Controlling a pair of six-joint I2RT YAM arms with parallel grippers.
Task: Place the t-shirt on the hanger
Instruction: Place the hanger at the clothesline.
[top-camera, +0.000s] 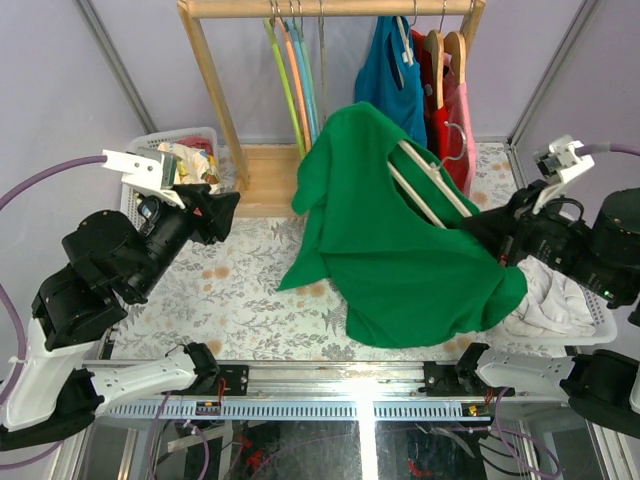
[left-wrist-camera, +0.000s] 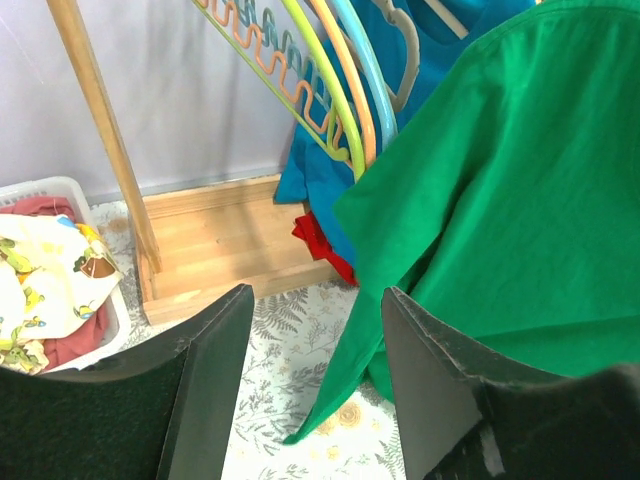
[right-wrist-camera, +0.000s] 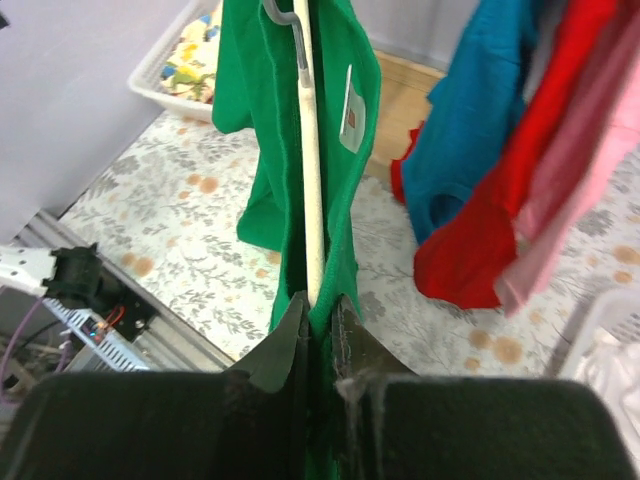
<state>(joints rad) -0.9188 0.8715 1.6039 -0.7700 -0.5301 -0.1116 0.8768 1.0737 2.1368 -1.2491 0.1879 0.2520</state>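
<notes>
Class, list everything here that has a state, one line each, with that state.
t-shirt: draped over the hanger.
hanger: inside the t-shirt, gripped at its lower end.
right gripper: shut on the hanger.
left gripper: open, empty.
blue garment: hanging on the rail.

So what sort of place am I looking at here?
Probably a robotics lab staged as a laundry corner: there is a wooden clothes rack, a white laundry basket, and an aluminium mounting rail at the front.
</notes>
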